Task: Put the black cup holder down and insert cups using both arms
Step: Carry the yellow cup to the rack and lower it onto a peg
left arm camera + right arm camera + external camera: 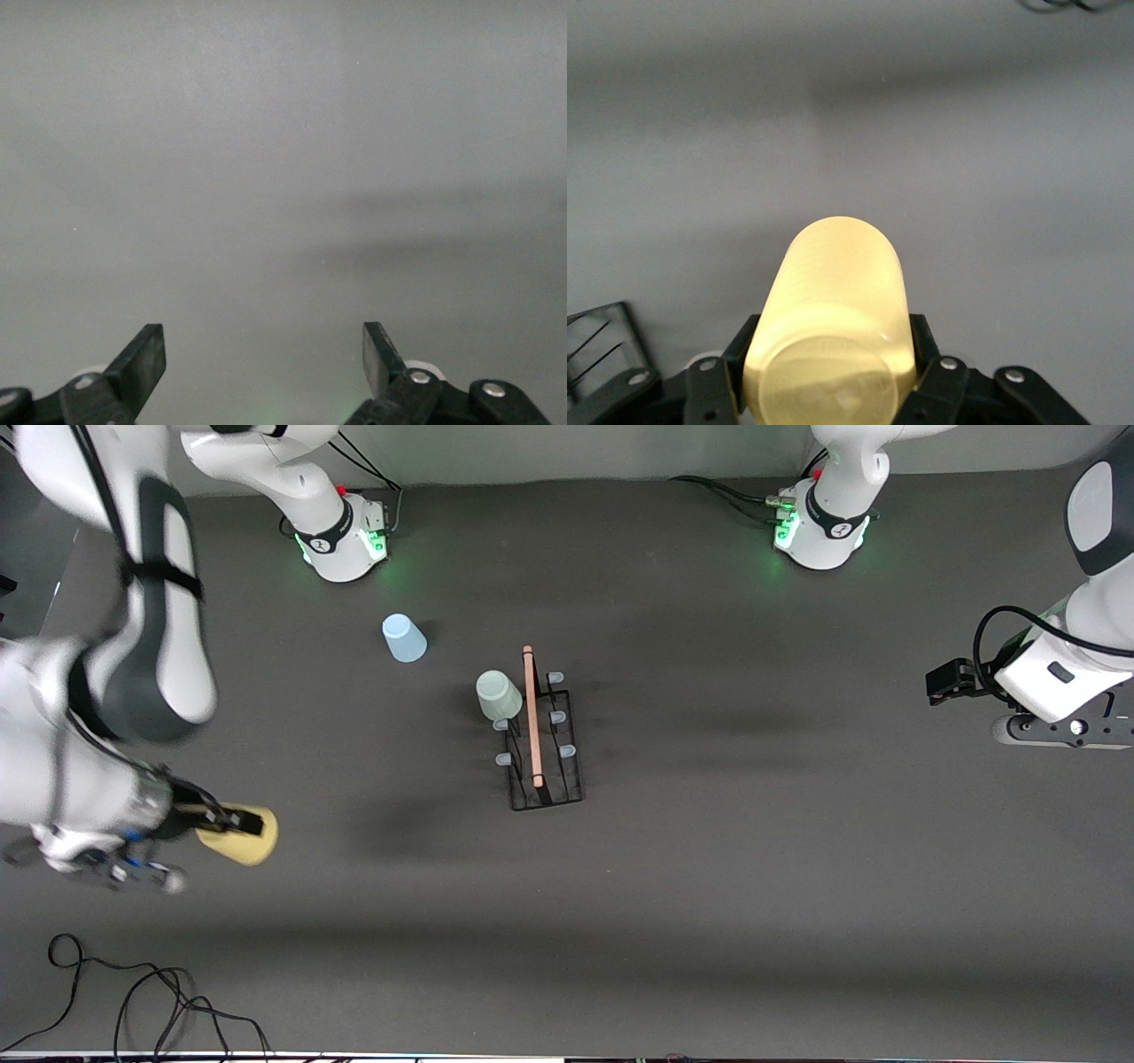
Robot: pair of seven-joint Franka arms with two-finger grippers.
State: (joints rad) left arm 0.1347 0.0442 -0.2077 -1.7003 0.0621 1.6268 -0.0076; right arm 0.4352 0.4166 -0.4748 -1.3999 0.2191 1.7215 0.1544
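The black rack (545, 748) stands on the dark worktop (709, 868) about midway between the two arms' ends, its pale wooden handle (532, 717) running along the top and small pale caps showing on its prongs. A mint green cup (499, 694) sits upside down on the prong at the rack's corner farthest from the front camera, on the side toward the right arm's end. The light blue cup (404, 638) stands upside down on the worktop, apart from the rack, farther from the front camera and more toward the right arm's end.

The right claw (237, 821) is clenched on the yellow cup (239, 833) and holds it upside down above the worktop at the right arm's end, well apart from the rack. In the right wrist view the yellow cup (833, 328) fills the gap between the black fingers (713, 390), its closed bottom toward the camera, and a corner of the rack (602, 341) shows at the edge of the picture.

The left claw (941, 682) hangs over bare worktop at the left arm's end, well away from the rack (this arm waits). In the left wrist view its two fingers (142, 359) stand wide apart with nothing between them, so the left claw (264, 359) is released.
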